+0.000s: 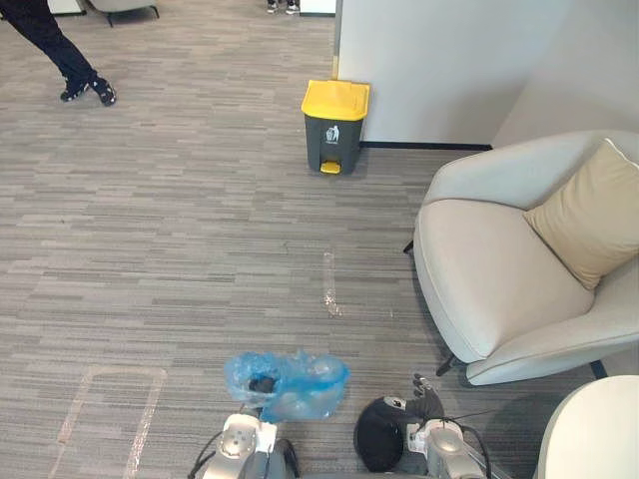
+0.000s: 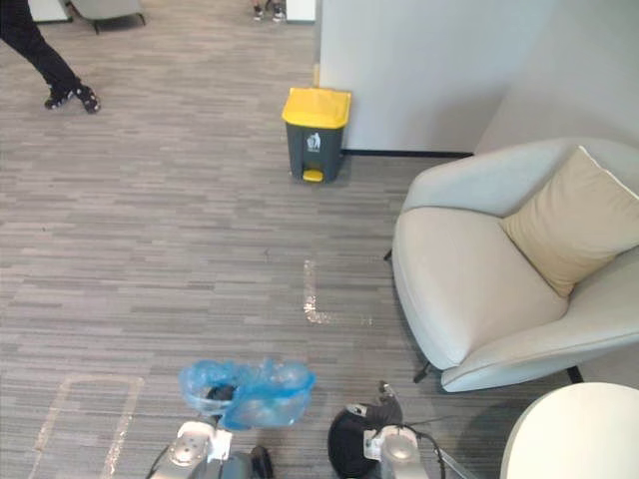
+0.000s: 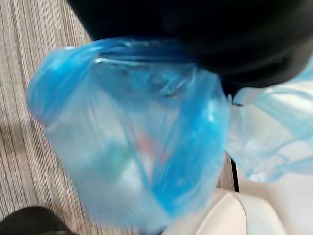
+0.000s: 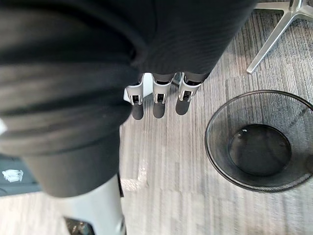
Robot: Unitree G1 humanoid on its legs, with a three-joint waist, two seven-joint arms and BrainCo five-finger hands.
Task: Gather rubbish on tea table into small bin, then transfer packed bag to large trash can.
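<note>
A translucent blue rubbish bag with rubbish inside hangs above the carpet, and my left hand is shut on its gathered top. In the left wrist view the bag bulges right under the hand's dark cover. My right hand hangs at my right side, and its fingers are relaxed and hold nothing. The small black mesh bin stands bare on the carpet by that hand. The large grey trash can with a yellow lid stands far ahead against the white wall, lid down.
A pale armchair with a tan cushion is on the right. A white round table's edge shows at the lower right. A person's legs are at the far left. Open carpet with tape marks leads to the can.
</note>
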